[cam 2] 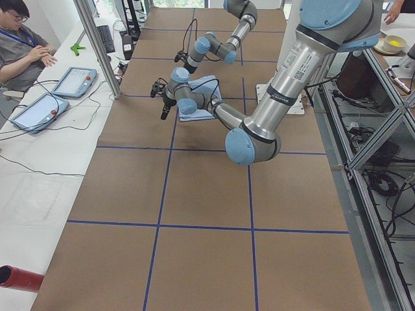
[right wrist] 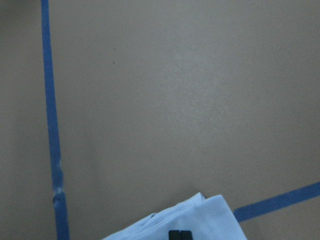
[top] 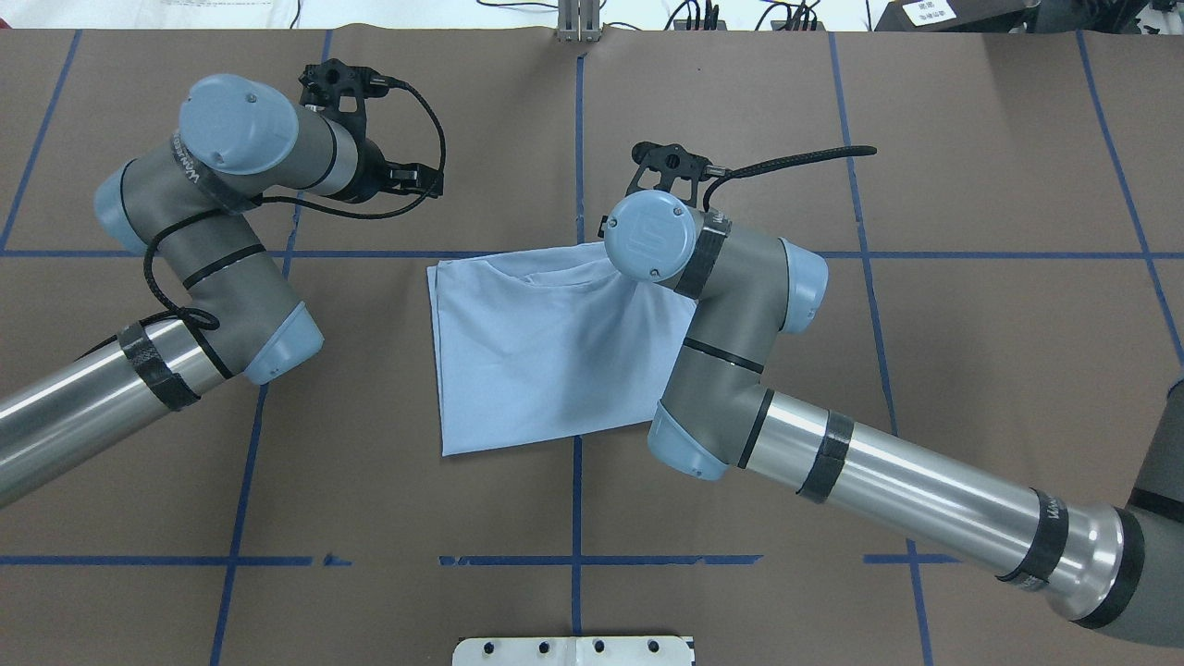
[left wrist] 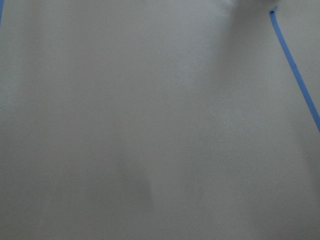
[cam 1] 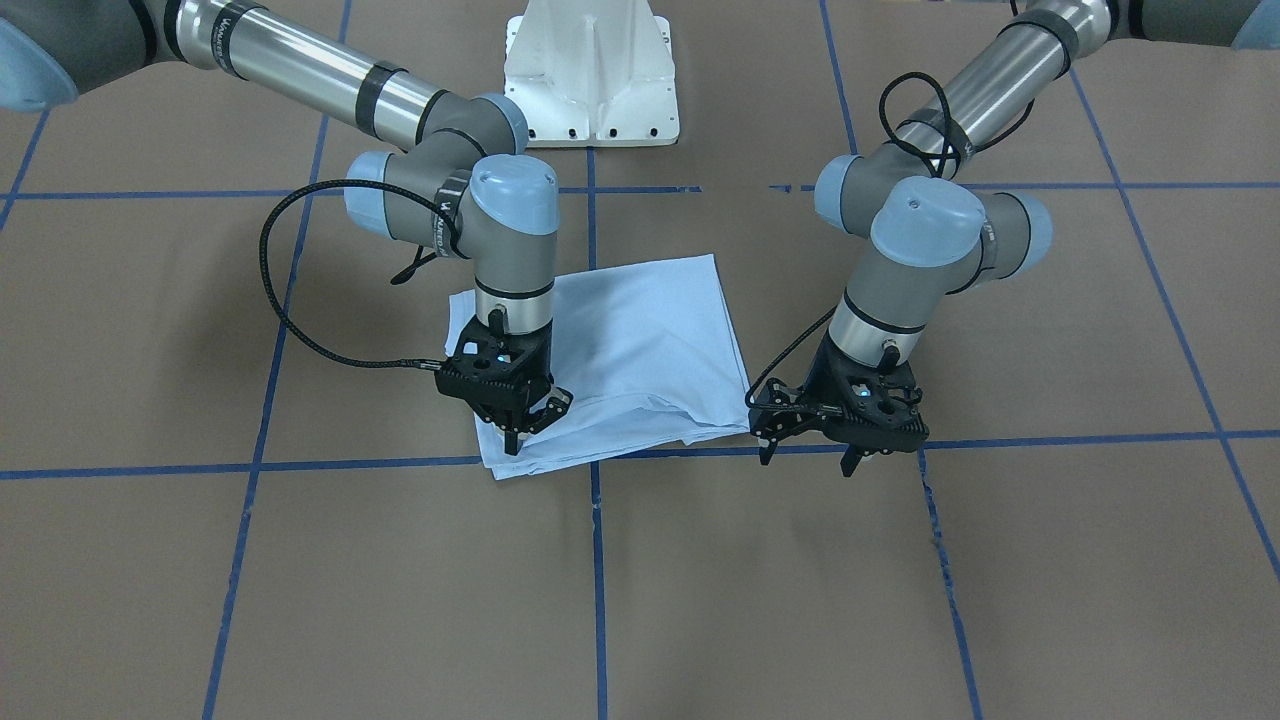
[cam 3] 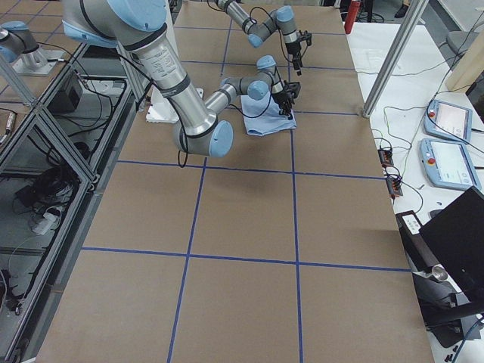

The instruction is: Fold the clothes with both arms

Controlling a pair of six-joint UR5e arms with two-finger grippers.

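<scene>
The light blue T-shirt (cam 1: 640, 340) lies folded into a rough square at the middle of the brown table, its loose layered edges on the side away from the robot. My right gripper (cam 1: 515, 440) slants down onto that side's corner. In the right wrist view its pads (right wrist: 180, 235) are pressed together on the folded cloth (right wrist: 200, 225), so it is shut on the shirt's corner. My left gripper (cam 1: 808, 458) hangs just above the table beside the shirt's other far corner, open and holding nothing. The left wrist view shows only bare table.
Blue tape lines (cam 1: 300, 465) grid the table. The white pedestal base (cam 1: 592, 75) stands behind the shirt. A person sits by two tablets (cam 2: 74, 81) beyond the table's far edge. A metal post (cam 2: 104, 52) rises there.
</scene>
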